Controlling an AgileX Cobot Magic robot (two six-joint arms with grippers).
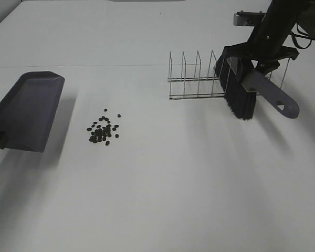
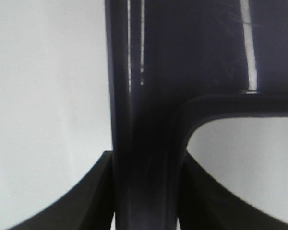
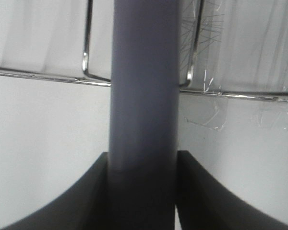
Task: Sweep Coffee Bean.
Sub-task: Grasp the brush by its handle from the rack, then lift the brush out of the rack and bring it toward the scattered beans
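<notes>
The coffee beans [image 1: 103, 130] lie in a small loose cluster on the white table, left of centre. A dark purple dustpan [image 1: 27, 109] is held tilted above the table at the left. My left gripper [image 2: 146, 191] is shut on its handle [image 2: 144, 143]; only a bit of the gripper itself shows at the left edge of the exterior view. My right gripper [image 1: 262, 55] is shut on the grey handle [image 1: 270, 92] of a brush, whose black bristles [image 1: 236, 86] stand in the wire rack. The handle [image 3: 144, 96] fills the right wrist view between the fingers [image 3: 206, 191].
A wire rack [image 1: 210, 76] with several upright dividers stands on the table at the back right, with the brush in it; its rods also show in the right wrist view [image 3: 86, 57]. The white table [image 1: 173, 184] spreads between beans and brush.
</notes>
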